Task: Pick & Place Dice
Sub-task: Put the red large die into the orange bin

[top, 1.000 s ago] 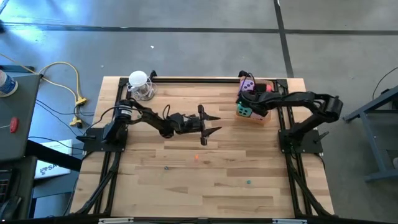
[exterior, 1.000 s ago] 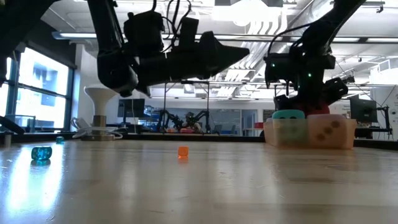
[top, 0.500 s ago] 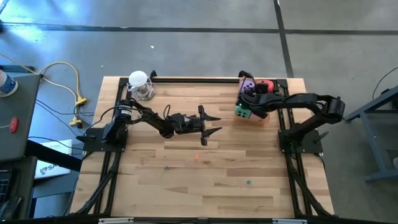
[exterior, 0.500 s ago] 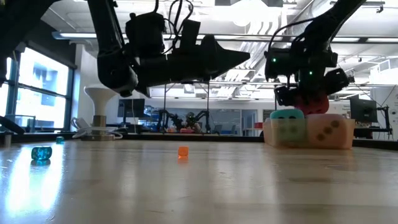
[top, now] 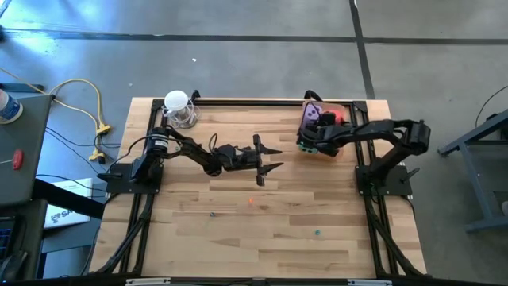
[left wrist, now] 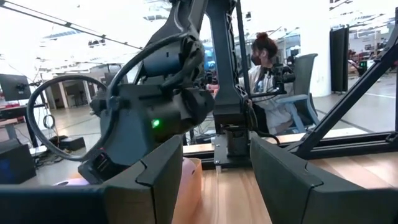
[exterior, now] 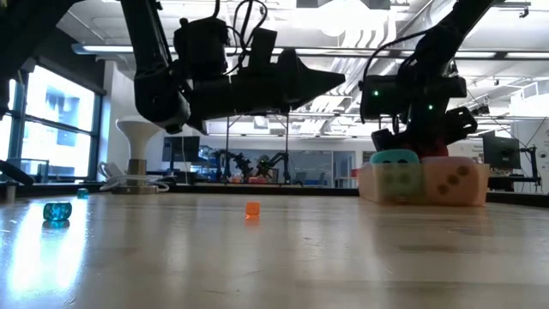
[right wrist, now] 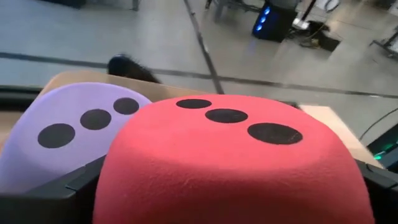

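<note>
Four dice sit bunched at the table's far right. The mint die (exterior: 396,178) and the pink die (exterior: 455,182) rest in a see-through orange bin side by side on the near side. Behind them are the purple die (top: 311,114) and the red die (top: 340,117). My right gripper (top: 327,127) hangs open over the group. In its wrist view the red die (right wrist: 230,162) fills the space between its fingers, with the purple die (right wrist: 68,130) beside it. My left gripper (top: 270,157) waits open above the table's middle, holding nothing. My right gripper has one finger (right wrist: 84,177) on either side of the red die, coming from the table's near side and slanting down. I cannot tell whether the fingers touch it.
A white round-topped object (top: 178,109) stands at the far left. Small beads lie on the wood: an orange one (exterior: 252,209) near the middle and a teal one (exterior: 57,210). A person (left wrist: 264,62) sits in the room beyond the table.
My right gripper has swung a little toward the table's left over the dice and sunk slightly, with its fingers as wide apart as before. From above it now hides part of the mint die. The dice have shifted slightly left with their bin.
</note>
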Controlling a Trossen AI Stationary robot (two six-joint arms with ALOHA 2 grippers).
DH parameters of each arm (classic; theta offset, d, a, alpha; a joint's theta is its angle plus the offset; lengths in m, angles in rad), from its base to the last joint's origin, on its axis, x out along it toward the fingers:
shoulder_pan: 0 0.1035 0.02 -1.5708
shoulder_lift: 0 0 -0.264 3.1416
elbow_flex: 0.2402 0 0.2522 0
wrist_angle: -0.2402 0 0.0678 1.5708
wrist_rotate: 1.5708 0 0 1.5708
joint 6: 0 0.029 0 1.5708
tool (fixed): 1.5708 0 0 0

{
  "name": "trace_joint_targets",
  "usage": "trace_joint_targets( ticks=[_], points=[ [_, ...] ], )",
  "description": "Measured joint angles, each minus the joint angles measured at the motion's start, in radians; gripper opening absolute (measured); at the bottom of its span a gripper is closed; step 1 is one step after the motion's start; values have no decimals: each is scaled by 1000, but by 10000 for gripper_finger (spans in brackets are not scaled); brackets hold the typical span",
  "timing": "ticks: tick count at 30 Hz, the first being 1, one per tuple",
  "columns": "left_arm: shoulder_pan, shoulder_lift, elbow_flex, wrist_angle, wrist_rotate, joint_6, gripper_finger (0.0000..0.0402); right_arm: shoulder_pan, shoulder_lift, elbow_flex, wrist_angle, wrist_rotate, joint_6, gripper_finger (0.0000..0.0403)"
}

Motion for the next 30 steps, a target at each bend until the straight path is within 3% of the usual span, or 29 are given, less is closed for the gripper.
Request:
trace_joint_targets(
  ticks=[9, 17, 22, 30],
  points=[
    [0, 0, 0, -7, 0, 0, 182, 56, -56, 0, -34, -102, 8, 398],
    [2, 0, 0, -60, 0, 1, 182, 94, -123, -1, -44, -105, 11, 398],
    [17, 0, 5, -95, 55, 26, 182, 106, -153, -1, -40, -107, 11, 398],
    [39, 58, 166, -229, 121, 25, 182, 113, -178, -1, -15, -134, 11, 398]
  ],
)
